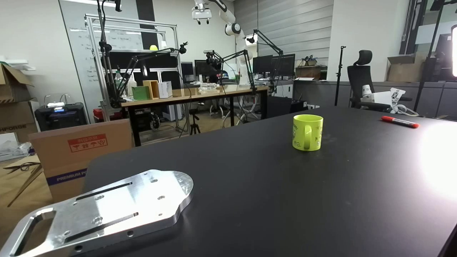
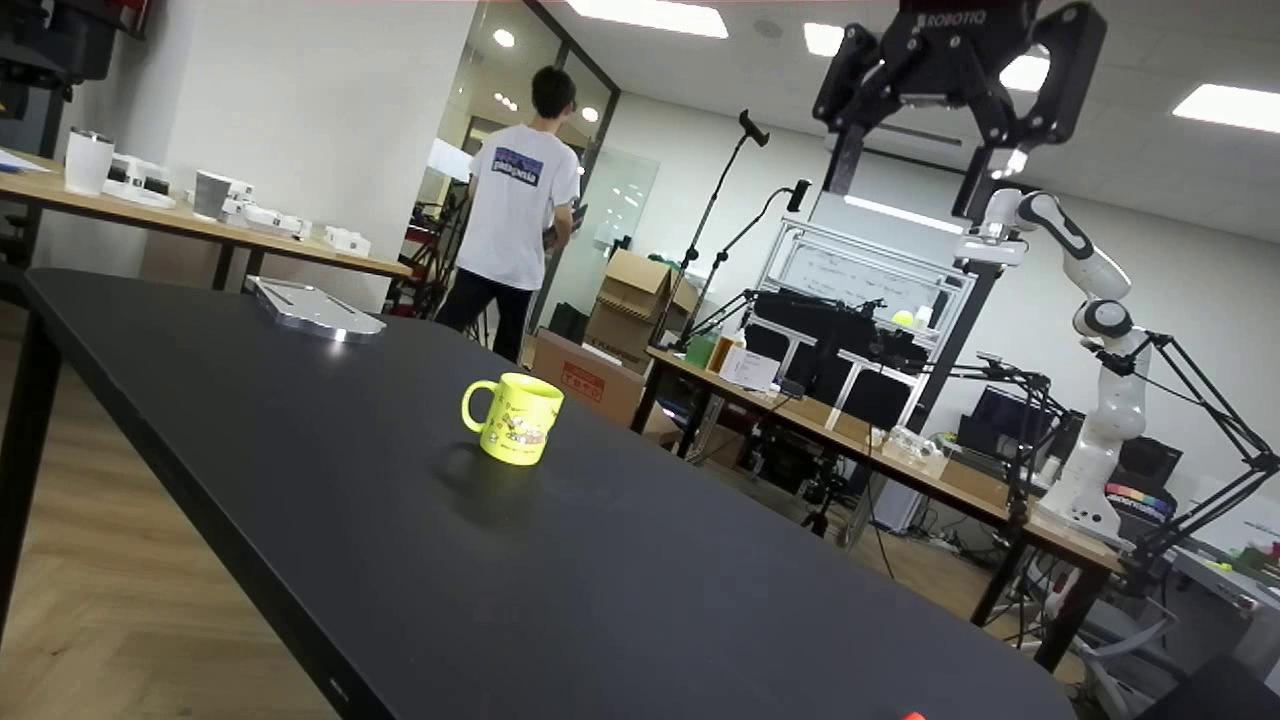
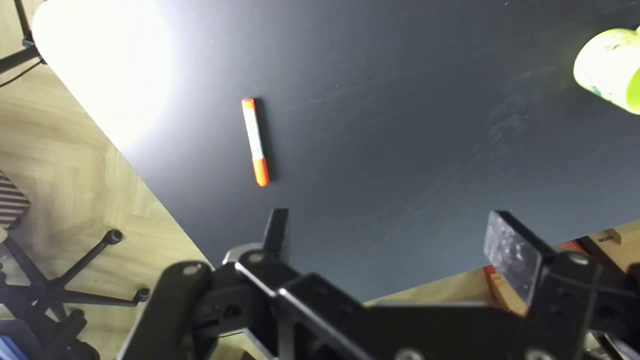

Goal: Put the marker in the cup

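Yel-grn cup (image 1: 307, 132), red/wht marker (image 3: 255, 142)

Free air separates the tool (image 2: 907, 200) from the counter (image 3: 400, 165), where bare surface surrounds the marker (image 3: 255, 142) near one edge; the upright cup (image 1: 307, 132) stands well apart, an obstacle between marker and the metal plate (image 1: 125, 203) at a corner.

room bright; ceiling lights (image 2: 650, 18) burnt to white in exterior view. bench (image 1: 250, 200) dark, blown-out glare over it at right edge of exterior view, white patch upper left in wrist view. metal plate (image 1: 121, 203) gives bright sheen. marker (image 3: 254, 135) throws dark shadow along right side in wrist view. cup (image 2: 520, 420) vivid in exterior view, faint dark patch beneath, shadow or reflection unclear; partly bleached nearly white in wrist view. end effector (image 3: 394, 242) slightly out of focus there.
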